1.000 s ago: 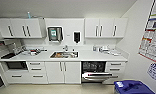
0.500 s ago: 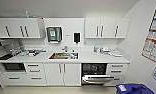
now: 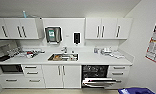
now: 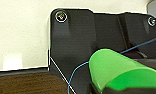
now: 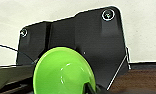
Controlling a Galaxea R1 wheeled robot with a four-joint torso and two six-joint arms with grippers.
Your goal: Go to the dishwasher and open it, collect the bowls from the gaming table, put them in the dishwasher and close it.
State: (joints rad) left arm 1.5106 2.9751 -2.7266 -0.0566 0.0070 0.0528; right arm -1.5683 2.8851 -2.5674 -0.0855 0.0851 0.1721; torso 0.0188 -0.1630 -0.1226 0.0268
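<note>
Presently: dishwasher (image 3: 95, 75), under the tabletop (image 3: 94, 59) right of the sink (image 3: 63, 57), door dropped open to take dishes. One green bowl (image 4: 119, 72) at the left wrist, another green bowl (image 5: 64, 72) at the right; fingers' grip: cannot tell.

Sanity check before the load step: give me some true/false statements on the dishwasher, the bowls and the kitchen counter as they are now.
1. The dishwasher door is open, hanging down. True.
2. The dishwasher sits left of the sink. False: in the head view it is under the counter to the right of the sink cabinet.
3. A bright green bowl shows close up in the left wrist view. True.
4. The right wrist view shows a white cup. False: it shows a lime-green bowl, with its inside facing the camera.
5. A paper towel dispenser hangs on the wall above the sink. True.
</note>
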